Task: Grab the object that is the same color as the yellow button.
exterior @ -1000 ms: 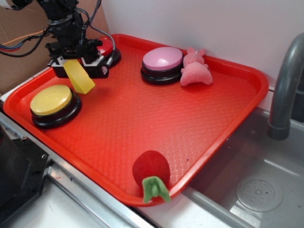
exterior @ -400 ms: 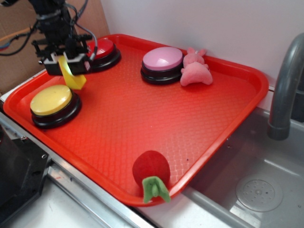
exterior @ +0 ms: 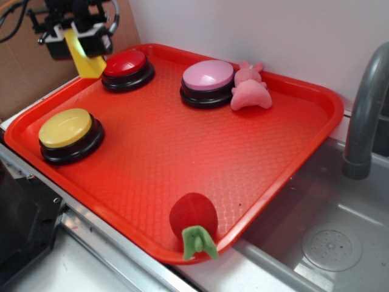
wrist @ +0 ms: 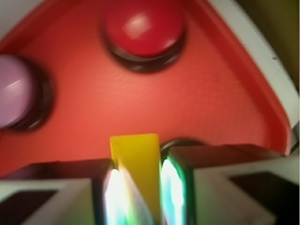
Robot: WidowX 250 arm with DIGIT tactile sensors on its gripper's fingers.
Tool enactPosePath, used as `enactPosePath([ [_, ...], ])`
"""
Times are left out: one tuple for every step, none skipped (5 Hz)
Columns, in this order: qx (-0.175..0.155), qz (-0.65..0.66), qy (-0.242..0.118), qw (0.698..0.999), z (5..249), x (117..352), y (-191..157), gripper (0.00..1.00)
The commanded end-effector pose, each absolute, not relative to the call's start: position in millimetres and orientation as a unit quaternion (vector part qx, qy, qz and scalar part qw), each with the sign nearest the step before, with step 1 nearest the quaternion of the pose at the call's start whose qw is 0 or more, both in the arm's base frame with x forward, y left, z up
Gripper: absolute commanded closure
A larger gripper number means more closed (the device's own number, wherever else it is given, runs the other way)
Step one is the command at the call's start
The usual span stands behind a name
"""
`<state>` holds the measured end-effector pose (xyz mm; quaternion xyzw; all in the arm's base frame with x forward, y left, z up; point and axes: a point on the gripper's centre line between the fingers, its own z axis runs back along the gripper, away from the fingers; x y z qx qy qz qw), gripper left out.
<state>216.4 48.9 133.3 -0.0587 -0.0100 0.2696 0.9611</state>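
**Q:** What do the two views show of the grasp?

**A:** At the upper left of the exterior view, the gripper is clamped on the yellow wedge block, held clear above the far-left corner of the red tray. The block hangs below the jaws, tilted, near the red-topped button but apart from it. The yellow button, whose color the block matches, sits at the left of the frame on the tray.

**Q:** What could go wrong from here?

**A:** Judging by the grip, a slip. The block is a smooth wedge, so its sloped faces may squeeze out from between the pads, and only its upper part appears to be held. If it dropped, it would likely land on the tray rim or on the red-topped button and bounce away.

**Q:** What does the wrist view add?

**A:** At lower center it shows the fingers pressed against both sides of the yellow block, a contact the exterior view leaves partly hidden. It is blurred, though, so how deep the block sits cannot be told.

**Q:** And the exterior view alone?

**A:** The height above the tray, and the yellow button, pink plush toy and red ball-like toy at bottom center.
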Motion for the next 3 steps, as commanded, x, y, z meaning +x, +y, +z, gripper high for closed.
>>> enactPosePath([
  [-0.075, 0.184, -0.02, 0.98, 172.4, 196.3, -13.8, 1.0],
  [-0.084, 0.196, 0.006, 0.977, 158.0, 187.2, -21.2, 1.0],
  [-0.08, 0.246, 0.035, 0.965, 159.6, 183.9, -11.2, 1.0],
])
